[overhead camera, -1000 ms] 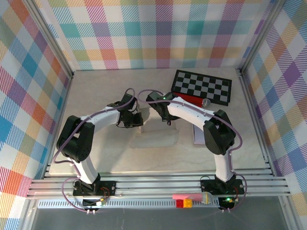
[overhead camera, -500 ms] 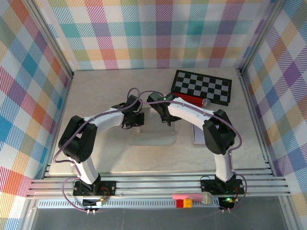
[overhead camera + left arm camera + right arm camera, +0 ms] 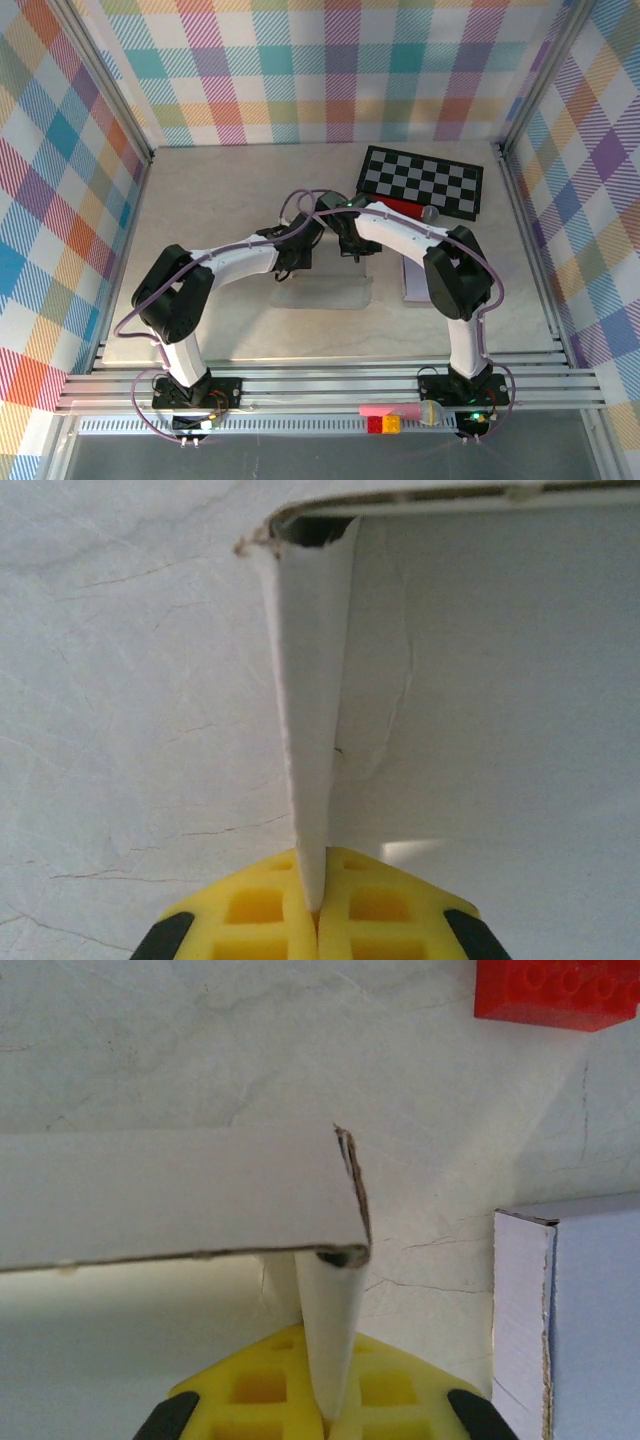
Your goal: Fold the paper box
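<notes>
Since the earlier frame the left gripper point(image 3: 318, 912) has turned in place, close beside the right gripper point(image 3: 325, 1405) at the far edge of the paper box point(image 3: 328, 292), which lies in the middle of the worktop point(image 3: 220, 320). Each gripper is pinched tight on a thin upright flap point(image 3: 310, 730). Uneven pulling could tear the frayed corner point(image 3: 350, 1165), or let a flap slip free and spring back.
</notes>
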